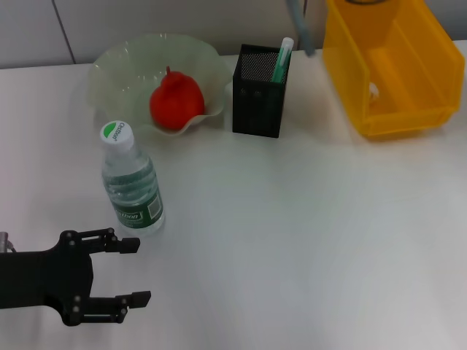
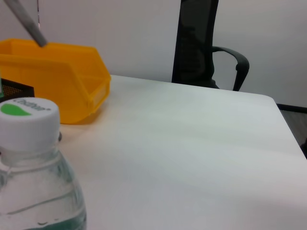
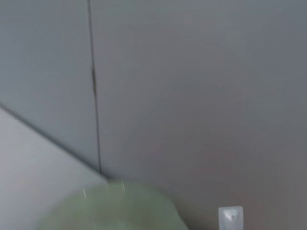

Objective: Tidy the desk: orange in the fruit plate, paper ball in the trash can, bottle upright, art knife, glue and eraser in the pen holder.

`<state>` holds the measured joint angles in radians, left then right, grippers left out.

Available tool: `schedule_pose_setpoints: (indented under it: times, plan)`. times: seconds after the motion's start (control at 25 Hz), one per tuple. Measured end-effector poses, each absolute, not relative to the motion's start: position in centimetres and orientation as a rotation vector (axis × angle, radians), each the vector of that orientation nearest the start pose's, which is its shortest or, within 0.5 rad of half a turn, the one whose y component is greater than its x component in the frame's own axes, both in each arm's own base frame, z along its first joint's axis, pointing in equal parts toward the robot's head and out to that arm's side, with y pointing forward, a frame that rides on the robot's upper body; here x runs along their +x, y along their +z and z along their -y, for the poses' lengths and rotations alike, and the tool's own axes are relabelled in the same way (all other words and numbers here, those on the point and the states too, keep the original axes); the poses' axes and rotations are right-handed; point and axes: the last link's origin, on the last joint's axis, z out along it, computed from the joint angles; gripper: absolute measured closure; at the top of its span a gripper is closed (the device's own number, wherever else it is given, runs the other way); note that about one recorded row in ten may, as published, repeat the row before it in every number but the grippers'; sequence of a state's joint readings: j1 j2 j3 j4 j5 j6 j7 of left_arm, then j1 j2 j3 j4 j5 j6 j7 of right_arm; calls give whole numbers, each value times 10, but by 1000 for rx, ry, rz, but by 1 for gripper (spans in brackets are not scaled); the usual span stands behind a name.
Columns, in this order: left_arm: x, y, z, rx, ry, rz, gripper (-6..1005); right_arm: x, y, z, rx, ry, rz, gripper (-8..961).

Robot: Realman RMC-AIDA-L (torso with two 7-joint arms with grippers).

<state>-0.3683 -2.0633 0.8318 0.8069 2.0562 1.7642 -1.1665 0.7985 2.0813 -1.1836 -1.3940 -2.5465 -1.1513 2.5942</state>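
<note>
**Head view: desk nearly tidy, bottle risk remains**

Far right sits the trash can (image 1: 398, 69). Far left, the fruit plate (image 1: 131, 65) already holds the orange (image 1: 176, 101), pen holder (image 1: 258, 91) right beside it. The bottle (image 1: 131, 182) stands upright, near left. The left gripper (image 1: 133, 271) waits just near of it, fingers apart, holding nothing. Right gripper isn't visible. My worry: any forward swing clips the bottle and topples it.

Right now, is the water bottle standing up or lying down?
Standing up. The bottle rests on its base on the table, cap on top, beside the open left tool.
</note>
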Motion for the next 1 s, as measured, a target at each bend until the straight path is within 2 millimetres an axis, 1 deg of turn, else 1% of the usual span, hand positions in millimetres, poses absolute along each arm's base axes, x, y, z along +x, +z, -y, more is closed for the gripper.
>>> schedule_pose_setpoints:
  times: [0.04, 0.12, 0.2, 0.28, 0.32, 0.36, 0.4, 0.48, 0.52, 0.56, 0.6, 0.64, 0.72, 0.88, 1.0]
  plan:
    - [-285, 7, -268, -2974, -552, 266, 214, 76, 61, -443, -2302, 183, -637, 806]
    - [-285, 6, -268, -2974, -557, 274, 214, 80, 56, -448, -2312, 298, -605, 806]
    - [-285, 6, -268, -2974, -557, 274, 214, 82, 54, -449, -2314, 326, -596, 806]
    - [-286, 5, -267, -2974, -564, 283, 214, 89, 48, -450, -2325, 374, -585, 806]
    - [-286, 5, -267, -2973, -565, 284, 214, 96, 42, -452, -2338, 410, -573, 805]
    - [-286, 5, -267, -2973, -565, 284, 214, 96, 42, -452, -2338, 410, -573, 805]
    - [-286, 5, -267, -2973, -565, 285, 214, 103, 35, -453, -2345, 424, -565, 805]
    - [-286, 5, -267, -2972, -566, 288, 214, 106, 32, -454, -2345, 423, -557, 806]
    - [-286, 6, -267, -2971, -566, 292, 214, 112, 25, -455, -2341, 412, -533, 807]
    - [-286, 6, -267, -2971, -566, 296, 214, 112, 25, -455, -2341, 412, -533, 807]
    - [-286, 6, -267, -2971, -566, 296, 214, 117, 17, -455, -2328, 399, -501, 808]
    - [-286, 6, -267, -2971, -566, 296, 214, 117, 17, -455, -2328, 399, -501, 808]
    - [-286, 6, -267, -2971, -566, 296, 214, 124, 6, -454, -2304, 375, -462, 809]
    - [-286, 6, -267, -2970, -566, 302, 214, 130, 2, -454, -2276, 363, -448, 809]
    - [-286, 6, -268, -2968, -564, 306, 214, 132, -5, -453, -2273, 399, -442, 808]
